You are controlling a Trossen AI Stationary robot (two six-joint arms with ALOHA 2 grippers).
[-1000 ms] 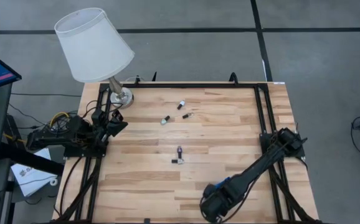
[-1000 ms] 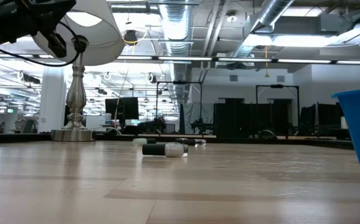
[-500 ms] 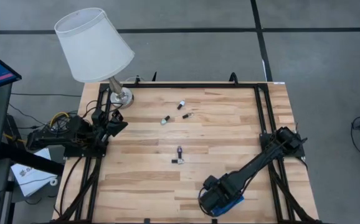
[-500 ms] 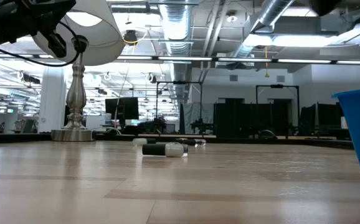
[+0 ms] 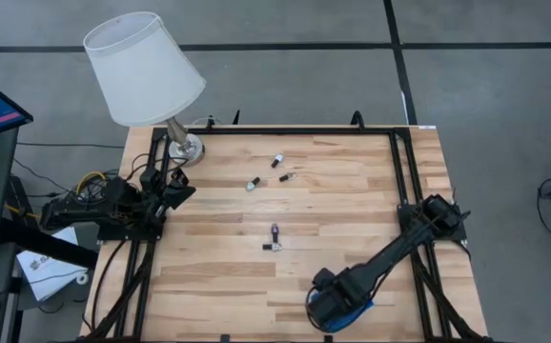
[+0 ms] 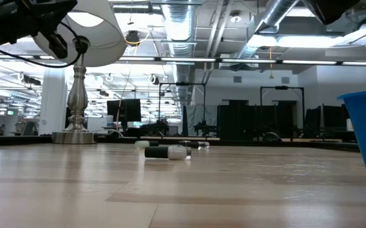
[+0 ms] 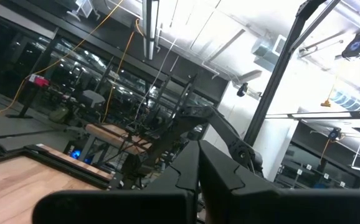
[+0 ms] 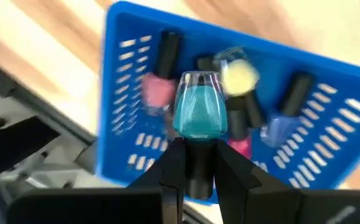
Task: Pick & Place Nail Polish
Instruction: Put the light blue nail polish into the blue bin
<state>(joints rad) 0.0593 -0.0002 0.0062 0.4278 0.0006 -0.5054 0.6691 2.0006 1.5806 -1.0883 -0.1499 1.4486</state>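
At the far left, the left gripper (image 5: 178, 191) waits over the table's left edge, just below the base of the white-shaded lamp with a silvery stem (image 5: 182, 143); its dark fingers (image 7: 195, 180) are pressed together, holding nothing. Moving right across the pale wooden table (image 5: 228, 276), five small nail polish bottles lie on their sides: a pale one (image 5: 253, 184), a dark-capped one (image 5: 277, 160) and a thin one (image 5: 286, 176) near the far side, then a purple bottle (image 5: 275, 232) with a dark-and-white one (image 5: 273, 247) just beside it at mid-table. Farther right, at the near edge, the right gripper (image 8: 200, 163) hangs over the blue slotted plastic tray (image 8: 130, 124) — its fingers are drawn in narrow, clamped on the dark cap of a teal nail polish bottle (image 8: 199, 113). Inside the tray lie a pink bottle (image 8: 158, 89), a yellow-bodied one (image 8: 239, 76) and a blue one (image 8: 281, 127), all with dark caps.
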